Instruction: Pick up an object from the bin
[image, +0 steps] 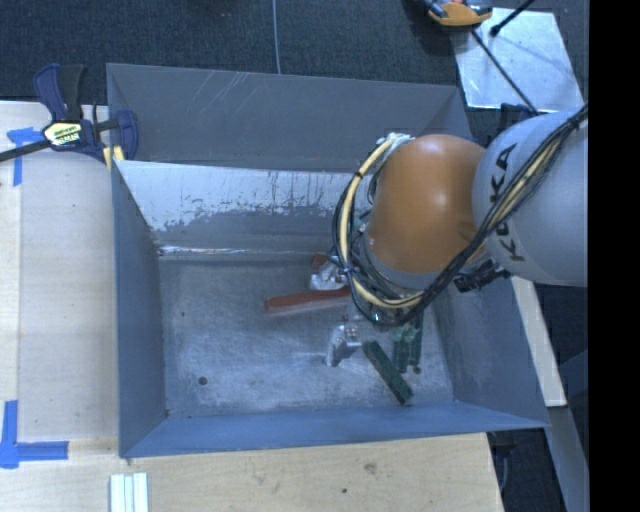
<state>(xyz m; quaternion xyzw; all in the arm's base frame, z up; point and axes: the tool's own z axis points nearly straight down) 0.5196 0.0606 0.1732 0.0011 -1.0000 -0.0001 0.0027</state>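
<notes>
Spreading across the view, the grey metal bin (140, 300) has sloped walls and a flat, scuffed floor. A silver-grey arm (540, 210) comes in from 3 o'clock and hangs over the right half of that floor. An orange domed cover (425, 205) sits at its wrist, with yellow and black cables (352, 215) looped around the dome's left side. Near the floor's centre lies a reddish-brown stick (300, 300), long, flat and almost level, its right end running in under the cables. Toward 5 o'clock of the floor lie two dark green strips: the slanted strip (388, 372) points down to the front wall, and the shorter strip (406, 345) stands steeper just above it, the two close together. Below the dome the silvery end of the claw (346, 343) shows low over the floor, with the stick at its 11 o'clock, apart from it, and the green strips just beside it at 3 to 4 o'clock. The cover and cables hide most of the claw, so I cannot tell whether it is wide or narrow. A small dark speck (203, 380) lies at 8 o'clock of the floor, well apart.
</notes>
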